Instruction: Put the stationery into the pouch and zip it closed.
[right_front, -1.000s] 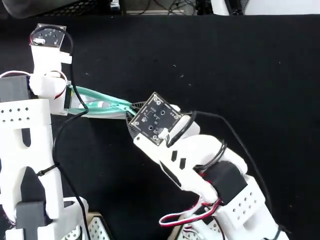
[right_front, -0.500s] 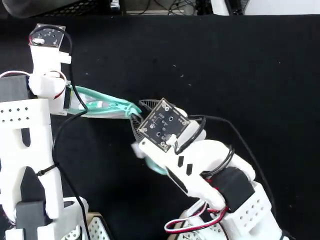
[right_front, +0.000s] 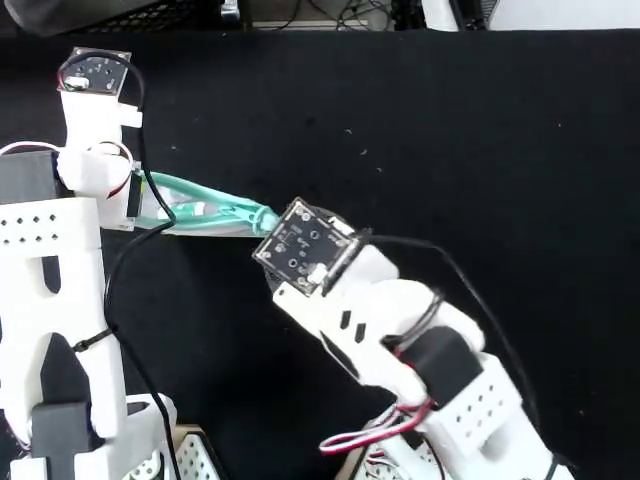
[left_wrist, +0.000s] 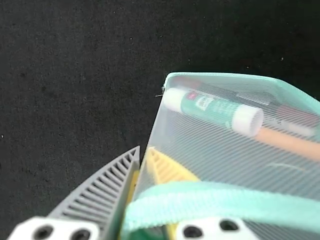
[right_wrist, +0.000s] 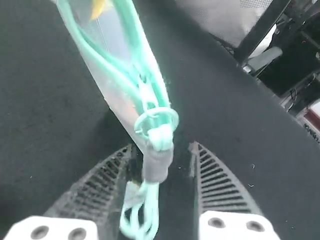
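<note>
Black table, pouch in left tool, cut-off orange pencil, perhaps.

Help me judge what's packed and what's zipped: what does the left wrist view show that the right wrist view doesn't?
Left wrist view: a glue stick and an orange stick lying inside the pouch, seen through its mesh side. Right wrist view: the zip pull with its ring at the pouch's end, between the right hand's spread fingers, and a cord loop attached to it. Both: the mint pouch over the black table.
</note>
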